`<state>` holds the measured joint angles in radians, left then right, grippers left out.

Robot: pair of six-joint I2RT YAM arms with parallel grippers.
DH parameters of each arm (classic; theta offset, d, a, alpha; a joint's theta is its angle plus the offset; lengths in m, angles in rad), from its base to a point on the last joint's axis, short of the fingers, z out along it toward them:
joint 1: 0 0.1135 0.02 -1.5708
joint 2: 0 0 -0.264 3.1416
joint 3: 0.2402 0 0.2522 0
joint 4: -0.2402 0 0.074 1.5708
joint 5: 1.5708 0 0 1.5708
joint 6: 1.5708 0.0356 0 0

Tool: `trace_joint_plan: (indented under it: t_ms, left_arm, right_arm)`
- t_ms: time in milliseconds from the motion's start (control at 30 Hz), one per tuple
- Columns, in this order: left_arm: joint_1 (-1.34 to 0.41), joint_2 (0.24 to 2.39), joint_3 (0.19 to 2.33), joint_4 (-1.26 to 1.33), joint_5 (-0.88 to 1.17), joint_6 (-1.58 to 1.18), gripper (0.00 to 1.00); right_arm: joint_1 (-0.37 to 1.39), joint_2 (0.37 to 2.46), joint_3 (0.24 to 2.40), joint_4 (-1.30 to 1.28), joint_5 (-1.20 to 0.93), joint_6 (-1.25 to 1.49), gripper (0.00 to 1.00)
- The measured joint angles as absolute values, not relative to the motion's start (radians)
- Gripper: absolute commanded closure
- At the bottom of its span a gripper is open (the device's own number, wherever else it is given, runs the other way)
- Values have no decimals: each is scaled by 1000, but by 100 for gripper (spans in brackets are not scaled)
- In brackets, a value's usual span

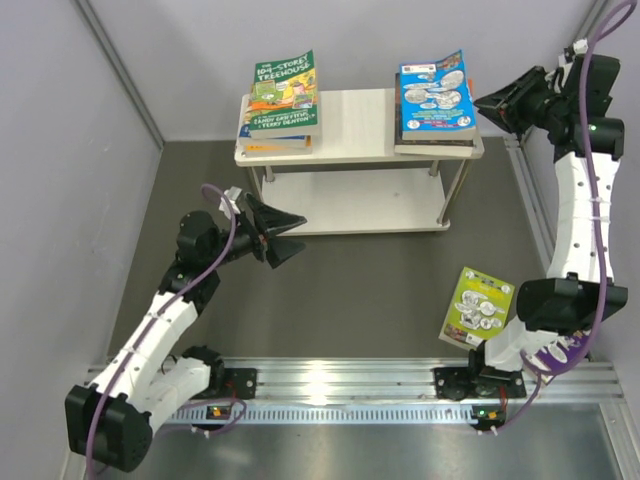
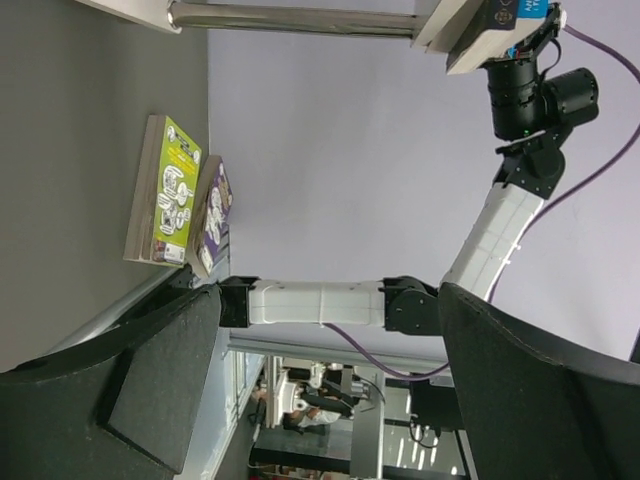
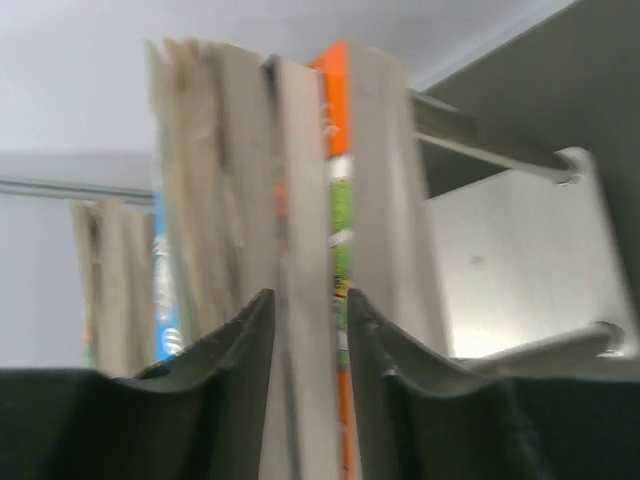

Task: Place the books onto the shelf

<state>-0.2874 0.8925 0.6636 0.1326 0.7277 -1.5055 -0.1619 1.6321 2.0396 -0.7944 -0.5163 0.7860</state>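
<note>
The shelf (image 1: pixel 360 125) stands at the back with two stacks of books on its top board. A green book (image 1: pixel 283 88) tops the left stack and a blue book (image 1: pixel 434 92) tops the right one. My right gripper (image 1: pixel 484 102) is at the right stack's end. In the right wrist view its jaws (image 3: pixel 308 295) stand slightly open on either side of one pale page block (image 3: pixel 300 200) beside an orange and green spine. A lime book (image 1: pixel 478 305) (image 2: pixel 170 190) lies on the floor with a purple book (image 2: pixel 216 210) next to it. My left gripper (image 1: pixel 298 235) (image 2: pixel 330 290) hangs open and empty before the lower board.
The shelf's lower board (image 1: pixel 370 208) is bare. A metal rail (image 1: pixel 400 385) runs along the near edge. Grey walls close in left, back and right. My right arm (image 1: pixel 580 200) rises along the right wall, its elbow next to the lime book.
</note>
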Motion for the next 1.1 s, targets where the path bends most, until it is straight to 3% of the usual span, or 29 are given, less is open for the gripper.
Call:
trace_joint_plan:
  t_ms: [33,100,233,500,633,833,1100]
  left_arm:
    - [-287,907,682,110,731,-1480,6]
    - [-287,937,741,39,736,-1418,6]
    - [-287,1011,918,-130,741,-1230,8]
    - [-381,1137,1060,-371,701,-927,11]
    - [-465,1227,1061,-473,673,-836,11]
    - [-518,1264,1061,-551,661,-781,11]
    - [-519,1243,1061,-627,660,-749,11]
  right_arm:
    - [-174,1626,2034,-812,-505,775,44]
    - [-207,1608,2017,-855,-474,743,36]
    - [-295,1516,1915,-943,-389,676,0]
    - [-363,1151,1312,-1026,-288,646,0]
    - [-371,1072,1061,-1079,-229,645,0]
    - [-419,1062,917,-1071,-123,627,1]
    - [-538,1163,764,-917,-78,609,10]
